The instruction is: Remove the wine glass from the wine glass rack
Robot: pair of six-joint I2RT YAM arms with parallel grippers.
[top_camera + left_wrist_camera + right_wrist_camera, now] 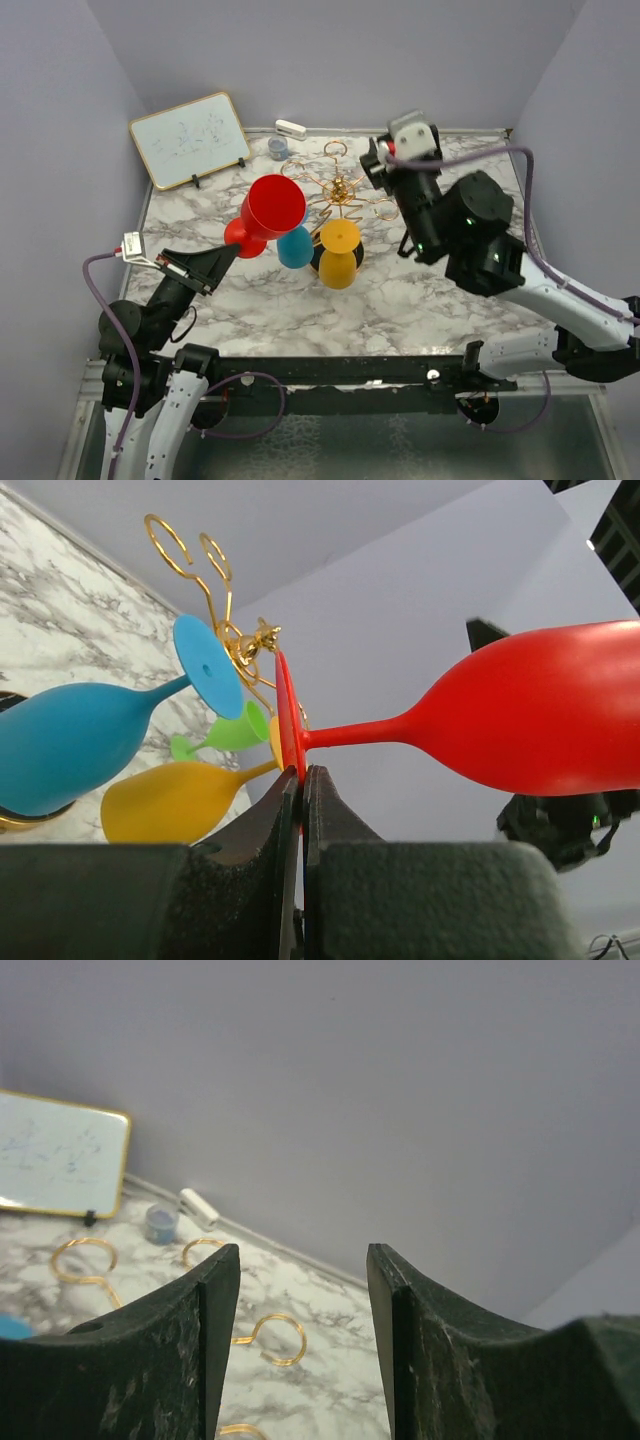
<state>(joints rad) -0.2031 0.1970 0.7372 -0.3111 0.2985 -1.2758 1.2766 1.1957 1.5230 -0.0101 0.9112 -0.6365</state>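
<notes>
The wine glass rack [340,190] is a gold wire stand with looped arms at the table's middle back. A blue glass [294,247] and a yellow glass [339,255] hang from it; a green glass [225,732] shows only in the left wrist view. My left gripper [232,250] is shut on the foot disc [289,730] of the red wine glass [272,207]. It holds the glass upright, left of the rack, bowl [540,710] pointing up. Whether the foot touches the gold wire [225,600] I cannot tell. My right gripper [375,165] is open and empty, raised beside the rack's right arms [280,1335].
A whiteboard [190,138] leans at the back left. A small blue cup [277,148] and a white eraser [290,128] sit near the back wall. Grey walls close in the left, back and right of the marble table [430,300].
</notes>
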